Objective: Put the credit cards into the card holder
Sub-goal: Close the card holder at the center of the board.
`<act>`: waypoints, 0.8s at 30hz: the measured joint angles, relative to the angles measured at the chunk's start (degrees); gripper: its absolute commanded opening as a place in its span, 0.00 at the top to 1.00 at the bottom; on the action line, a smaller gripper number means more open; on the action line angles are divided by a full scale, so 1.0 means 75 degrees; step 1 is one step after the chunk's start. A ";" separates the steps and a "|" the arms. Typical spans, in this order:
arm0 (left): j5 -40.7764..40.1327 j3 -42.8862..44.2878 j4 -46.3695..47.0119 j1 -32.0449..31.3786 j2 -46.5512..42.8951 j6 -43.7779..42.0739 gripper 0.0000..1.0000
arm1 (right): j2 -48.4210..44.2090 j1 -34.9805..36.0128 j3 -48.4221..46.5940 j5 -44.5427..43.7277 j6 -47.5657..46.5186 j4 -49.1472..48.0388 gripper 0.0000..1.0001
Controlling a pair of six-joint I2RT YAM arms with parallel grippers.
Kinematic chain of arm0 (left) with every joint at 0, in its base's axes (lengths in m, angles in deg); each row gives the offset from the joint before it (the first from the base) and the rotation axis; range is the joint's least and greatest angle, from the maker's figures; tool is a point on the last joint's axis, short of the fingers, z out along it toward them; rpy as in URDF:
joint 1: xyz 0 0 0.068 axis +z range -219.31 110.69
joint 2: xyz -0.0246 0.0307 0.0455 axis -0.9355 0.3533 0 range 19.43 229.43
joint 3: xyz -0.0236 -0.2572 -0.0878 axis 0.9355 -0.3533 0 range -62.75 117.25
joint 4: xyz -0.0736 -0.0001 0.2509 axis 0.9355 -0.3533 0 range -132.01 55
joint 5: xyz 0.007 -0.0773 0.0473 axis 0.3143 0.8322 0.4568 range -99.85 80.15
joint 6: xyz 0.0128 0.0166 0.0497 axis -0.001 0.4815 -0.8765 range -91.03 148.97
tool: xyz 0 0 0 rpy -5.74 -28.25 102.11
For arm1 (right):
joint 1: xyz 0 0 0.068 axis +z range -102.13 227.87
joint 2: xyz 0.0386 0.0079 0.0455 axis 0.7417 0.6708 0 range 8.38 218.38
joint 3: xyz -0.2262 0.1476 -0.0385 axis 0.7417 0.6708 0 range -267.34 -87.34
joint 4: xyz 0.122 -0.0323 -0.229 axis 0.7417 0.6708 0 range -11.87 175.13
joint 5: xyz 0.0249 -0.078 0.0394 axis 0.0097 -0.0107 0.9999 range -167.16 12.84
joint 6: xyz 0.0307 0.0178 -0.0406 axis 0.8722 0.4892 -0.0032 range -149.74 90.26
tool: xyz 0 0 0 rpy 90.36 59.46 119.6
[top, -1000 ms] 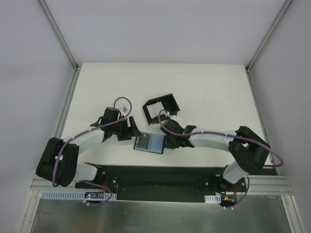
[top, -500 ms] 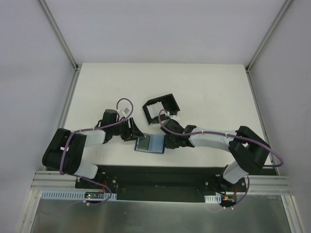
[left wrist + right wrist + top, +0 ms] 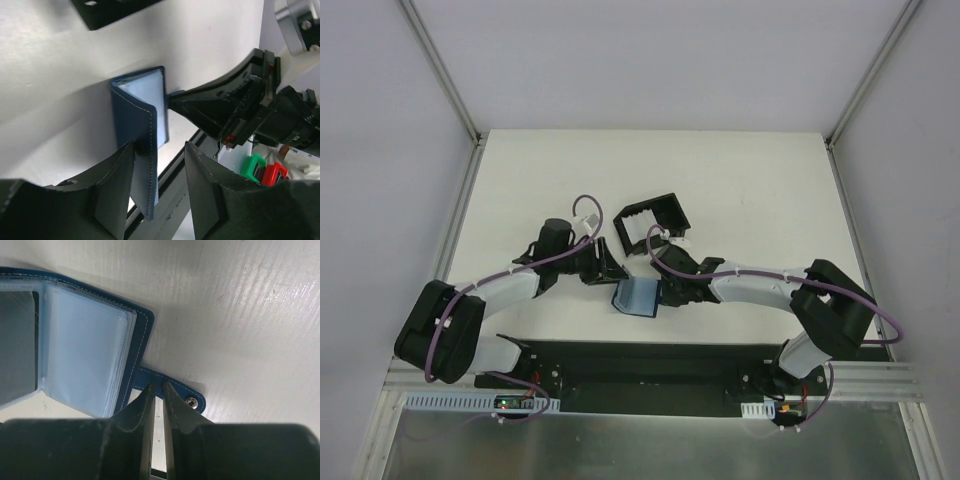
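The card holder (image 3: 638, 297) sits half folded toward 6 o'clock on the surface (image 3: 750, 190). At its 3 o'clock, the right pincer (image 3: 161, 390) clamps its snap tab. From 10 o'clock, the left pincer (image 3: 160, 148) straddles the raised cover, jaws partly apart.

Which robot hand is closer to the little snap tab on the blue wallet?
Right. The right gripper pinches the snap tab; the left gripper straddles the card holder's opposite cover, away from the tab.
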 measured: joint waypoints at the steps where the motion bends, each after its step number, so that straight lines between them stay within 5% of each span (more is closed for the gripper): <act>1: -0.0023 0.0082 -0.0023 -0.0166 0.0015 0.0006 0.57 | 0.0000 0.0000 0.0000 0.0000 0.0000 0.0000 0.87; 10: -0.0586 0.0574 -0.0119 -0.1434 0.0423 0.0085 0.60 | -0.0236 -0.0006 0.0291 -0.0017 0.0117 -0.0321 0.85; 24: -0.0723 0.0889 -0.0175 -0.1647 0.1652 0.0221 0.69 | -0.1119 -0.0015 0.1276 -0.0233 0.0385 -0.1142 0.80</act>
